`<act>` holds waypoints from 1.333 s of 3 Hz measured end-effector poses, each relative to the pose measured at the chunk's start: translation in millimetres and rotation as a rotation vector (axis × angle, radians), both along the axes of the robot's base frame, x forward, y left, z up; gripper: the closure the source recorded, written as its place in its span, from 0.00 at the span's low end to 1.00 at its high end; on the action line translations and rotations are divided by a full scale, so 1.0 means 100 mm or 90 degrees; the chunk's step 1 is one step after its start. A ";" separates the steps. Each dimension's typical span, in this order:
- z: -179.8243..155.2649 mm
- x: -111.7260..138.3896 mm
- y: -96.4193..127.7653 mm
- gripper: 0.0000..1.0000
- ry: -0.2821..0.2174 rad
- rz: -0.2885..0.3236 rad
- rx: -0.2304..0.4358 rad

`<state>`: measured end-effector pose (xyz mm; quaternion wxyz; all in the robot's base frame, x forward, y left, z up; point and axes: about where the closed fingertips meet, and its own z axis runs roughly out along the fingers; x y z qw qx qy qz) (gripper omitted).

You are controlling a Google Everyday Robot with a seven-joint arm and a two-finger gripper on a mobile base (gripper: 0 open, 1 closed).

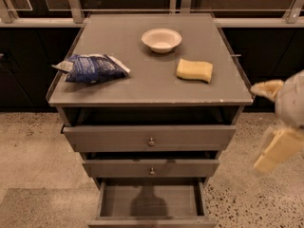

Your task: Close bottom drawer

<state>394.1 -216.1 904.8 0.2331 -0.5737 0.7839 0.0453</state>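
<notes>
The narrow grey-brown wooden bottom drawer (152, 221) is seen pulled far out at the foot of the grey-brown wooden cabinet (142, 87), its bare inside exposed, below the slightly open mid-width drawer (190, 168) and wide top drawer (190, 137). The blurred cream-and-white gripper (280, 127) is held in the air right of the cabinet, apart from every drawer; it is spread wide open. A white round bowl (161, 39), a yellow rectangular sponge (194, 70) and a blue crinkled snack bag (92, 69) are laid on top

three drawers (150, 137), one gripper (280, 127) (far right)
</notes>
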 end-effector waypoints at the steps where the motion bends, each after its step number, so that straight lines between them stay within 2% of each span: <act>1: -0.55 -0.23 0.28 0.00 -0.010 -0.008 0.103; 2: -1.44 -0.43 0.42 0.00 0.026 -0.075 0.227; 3: -2.64 -0.76 0.51 0.00 0.129 -0.147 0.286; 4: -3.19 -1.11 0.65 0.00 0.198 -0.163 0.312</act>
